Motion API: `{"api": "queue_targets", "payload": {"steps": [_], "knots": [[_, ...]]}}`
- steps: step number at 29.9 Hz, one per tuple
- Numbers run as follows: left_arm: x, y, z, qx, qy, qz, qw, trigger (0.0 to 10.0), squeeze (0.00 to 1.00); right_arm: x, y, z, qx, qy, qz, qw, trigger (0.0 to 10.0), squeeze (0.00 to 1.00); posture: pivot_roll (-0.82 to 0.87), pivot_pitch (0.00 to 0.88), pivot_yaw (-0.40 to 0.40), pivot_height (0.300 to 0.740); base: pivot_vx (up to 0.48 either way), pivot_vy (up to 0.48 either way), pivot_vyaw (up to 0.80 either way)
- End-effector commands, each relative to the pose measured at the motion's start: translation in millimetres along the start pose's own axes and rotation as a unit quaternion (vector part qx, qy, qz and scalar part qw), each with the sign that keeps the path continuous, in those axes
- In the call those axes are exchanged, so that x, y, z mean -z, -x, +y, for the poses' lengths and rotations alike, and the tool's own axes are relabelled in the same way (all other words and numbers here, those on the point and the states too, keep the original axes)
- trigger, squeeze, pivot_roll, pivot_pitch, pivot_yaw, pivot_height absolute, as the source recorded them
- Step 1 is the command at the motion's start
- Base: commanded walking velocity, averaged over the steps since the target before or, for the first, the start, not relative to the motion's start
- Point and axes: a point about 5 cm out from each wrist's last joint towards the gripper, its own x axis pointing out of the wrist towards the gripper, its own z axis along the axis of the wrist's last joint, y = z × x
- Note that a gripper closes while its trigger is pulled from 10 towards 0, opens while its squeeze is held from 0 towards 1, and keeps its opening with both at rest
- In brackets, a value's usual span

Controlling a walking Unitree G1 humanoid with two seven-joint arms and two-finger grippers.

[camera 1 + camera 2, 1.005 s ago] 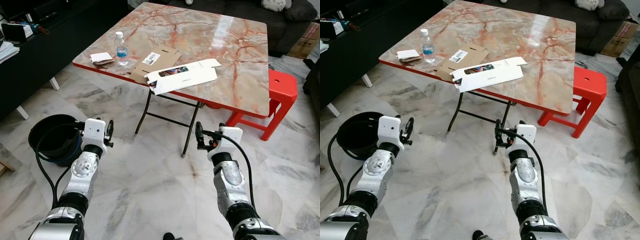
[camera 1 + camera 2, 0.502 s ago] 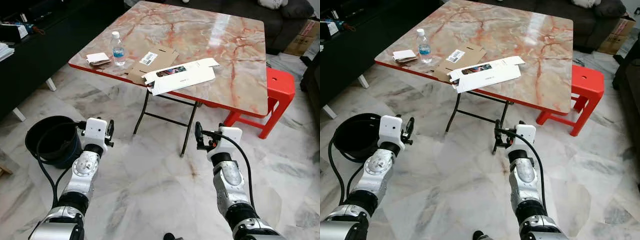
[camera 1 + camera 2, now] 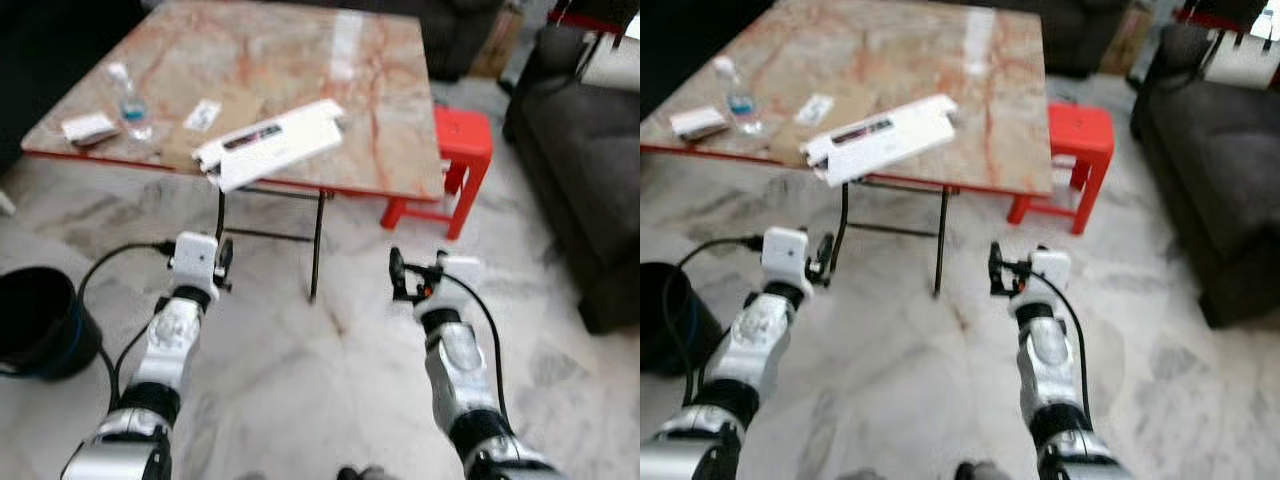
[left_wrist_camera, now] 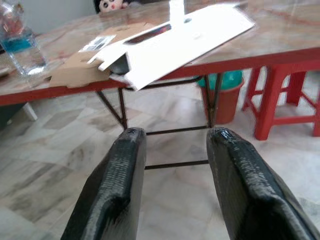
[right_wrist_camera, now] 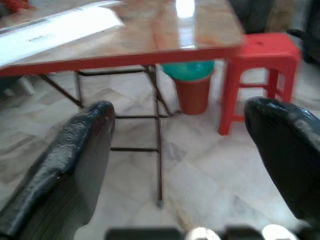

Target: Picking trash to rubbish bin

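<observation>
On the marble table (image 3: 380, 90) lie a long white flattened box (image 3: 270, 143) that overhangs the near edge, a flat brown cardboard piece (image 3: 185, 125), a clear water bottle (image 3: 127, 92) and a small folded carton (image 3: 88, 127). The black rubbish bin (image 3: 35, 325) stands on the floor at the far left. My left gripper (image 3: 224, 262) is open and empty, held low in front of the table, with the white box (image 4: 170, 42) above and beyond its fingers (image 4: 122, 170). My right gripper (image 3: 399, 274) is open and empty, level with the left one.
A red plastic stool (image 3: 462, 140) stands by the table's right corner, and a dark sofa (image 3: 585, 170) lies along the right. Under the table sits a teal and orange bin (image 5: 192, 82) among black folding legs (image 3: 316, 240). The floor is marble tile.
The whole view has swung to the right and is blurred: table and black bin now lie further left, the sofa has come in. Both arms hold the same pose.
</observation>
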Motion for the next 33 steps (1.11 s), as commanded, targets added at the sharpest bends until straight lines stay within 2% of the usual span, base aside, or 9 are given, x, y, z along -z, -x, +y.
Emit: {"api": "queue_targets", "payload": {"steps": [1,14,18,23,25,33], "knots": [[-0.3,0.7,3.6,-0.003,-0.001,-0.001,1.0,10.0,0.0,-2.7,-2.1,2.5,-0.001,-0.005,-0.005,1.0,10.0,0.0,0.16,0.147,-0.028,0.74,0.0,0.0,0.0],[2.8,1.7,4.1,-0.013,0.013,0.01,1.0,10.0,0.0,-2.2,-2.1,6.8,-0.013,0.003,-0.005,1.0,10.0,0.0,0.16,0.146,-0.026,0.74,0.018,0.0,0.0],[3.9,2.2,2.8,-0.017,0.019,0.012,1.0,10.0,0.0,-2.0,-2.1,9.3,-0.023,0.022,-0.003,0.999,10.0,0.0,0.16,0.146,-0.026,0.74,0.296,0.0,0.2],[3.7,1.9,1.2,-0.016,0.021,0.012,1.0,10.0,0.0,-1.4,-1.6,9.5,-0.022,0.019,-0.004,1.0,10.0,0.0,0.16,0.148,-0.028,0.74,0.405,0.0,0.65],[3.5,1.7,0.6,-0.016,0.022,0.012,1.0,10.0,0.0,-1.0,-1.6,8.9,-0.021,0.009,-0.002,1.0,10.0,0.0,0.16,0.149,-0.028,0.74,0.439,0.0,0.0],[2.7,1.2,0.5,-0.016,0.024,0.011,1.0,10.0,0.0,-0.9,-1.5,9.4,-0.023,0.015,-0.001,1.0,10.0,0.0,0.17,0.149,-0.029,0.74,0.439,0.0,0.0]]}}
